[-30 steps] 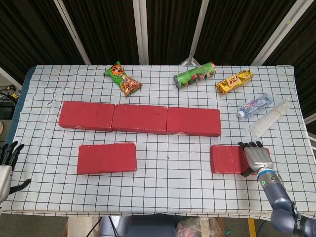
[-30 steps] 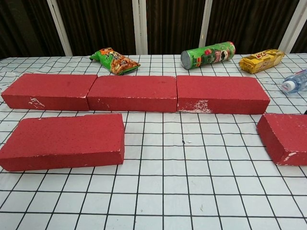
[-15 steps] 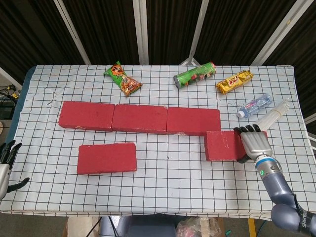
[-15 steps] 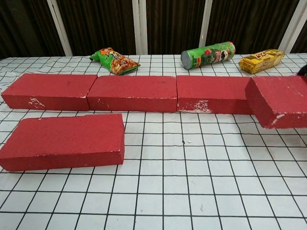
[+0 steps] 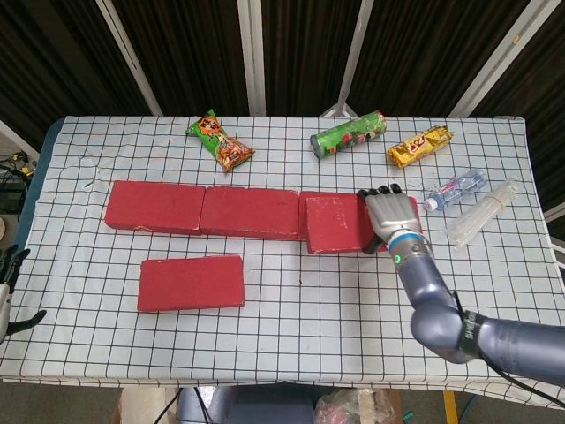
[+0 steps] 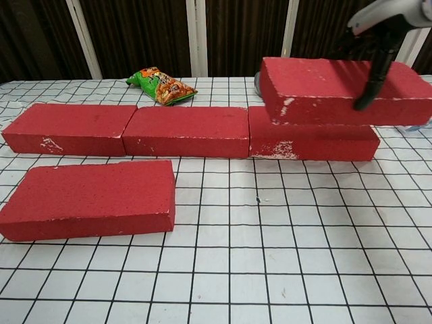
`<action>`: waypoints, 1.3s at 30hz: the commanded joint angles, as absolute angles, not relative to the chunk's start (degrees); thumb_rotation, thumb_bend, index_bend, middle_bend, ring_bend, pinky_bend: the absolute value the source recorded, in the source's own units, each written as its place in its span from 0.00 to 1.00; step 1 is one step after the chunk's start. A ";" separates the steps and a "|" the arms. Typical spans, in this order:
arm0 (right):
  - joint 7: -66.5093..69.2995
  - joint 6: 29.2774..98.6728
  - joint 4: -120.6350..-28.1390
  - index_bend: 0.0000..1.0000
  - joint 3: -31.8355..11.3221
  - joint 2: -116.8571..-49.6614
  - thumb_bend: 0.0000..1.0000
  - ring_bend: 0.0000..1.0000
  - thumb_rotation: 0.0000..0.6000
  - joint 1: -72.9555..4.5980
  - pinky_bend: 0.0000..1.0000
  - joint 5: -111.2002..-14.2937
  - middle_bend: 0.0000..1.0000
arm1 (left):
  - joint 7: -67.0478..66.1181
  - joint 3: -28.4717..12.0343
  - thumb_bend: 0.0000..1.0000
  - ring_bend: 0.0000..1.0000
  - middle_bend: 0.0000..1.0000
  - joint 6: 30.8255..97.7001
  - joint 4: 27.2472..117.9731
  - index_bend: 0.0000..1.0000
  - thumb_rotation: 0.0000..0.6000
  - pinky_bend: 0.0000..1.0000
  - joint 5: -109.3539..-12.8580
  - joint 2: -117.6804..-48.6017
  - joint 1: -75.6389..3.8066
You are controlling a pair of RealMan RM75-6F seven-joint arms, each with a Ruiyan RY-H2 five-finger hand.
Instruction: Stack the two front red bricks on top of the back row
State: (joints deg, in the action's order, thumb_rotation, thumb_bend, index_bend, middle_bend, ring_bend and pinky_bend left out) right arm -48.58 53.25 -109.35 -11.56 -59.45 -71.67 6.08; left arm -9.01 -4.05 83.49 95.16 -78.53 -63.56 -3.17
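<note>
Gripping a red brick (image 6: 337, 91) | right hand (image 5: 392, 215) fingers clasp it above back row's right brick (image 6: 317, 140) | left hand (image 5: 7, 291) fingers: cannot tell

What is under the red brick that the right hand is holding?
Under the held brick gripped by the right hand lies the back row's right brick. They do not touch.

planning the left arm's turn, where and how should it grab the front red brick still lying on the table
Judging from its pose, grip the front red brick across its short left end, coming in from the left, where the left hand waits. It lies flat, long side across the table, with bare cloth around it, so fingers can wrap over the top edge.
</note>
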 commanded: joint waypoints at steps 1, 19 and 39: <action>-53.55 52.95 -100.30 0.23 -14.87 -66.90 0.13 0.11 1.00 -81.00 0.00 17.27 0.29 | -8.85 -4.22 0.00 0.00 0.02 83.74 94.89 0.11 1.00 0.00 -78.47 -63.79 -3.21; -68.10 54.15 -76.24 0.23 -18.33 -85.59 0.13 0.11 1.00 -89.85 0.00 30.02 0.29 | -9.38 -4.00 0.00 0.00 0.02 82.65 94.37 0.11 1.00 0.00 -78.35 -64.37 -4.15; -78.93 58.54 -65.82 0.23 -25.71 -93.41 0.13 0.11 1.00 -87.52 0.00 29.84 0.29 | -8.62 -4.72 0.00 0.00 0.02 82.39 93.64 0.12 1.00 0.00 -76.58 -64.07 -4.40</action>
State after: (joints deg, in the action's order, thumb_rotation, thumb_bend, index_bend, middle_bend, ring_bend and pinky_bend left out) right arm -78.44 58.16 -65.79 -25.14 -93.27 -87.83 29.97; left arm -8.62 -4.71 82.38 93.64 -76.58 -64.08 -4.40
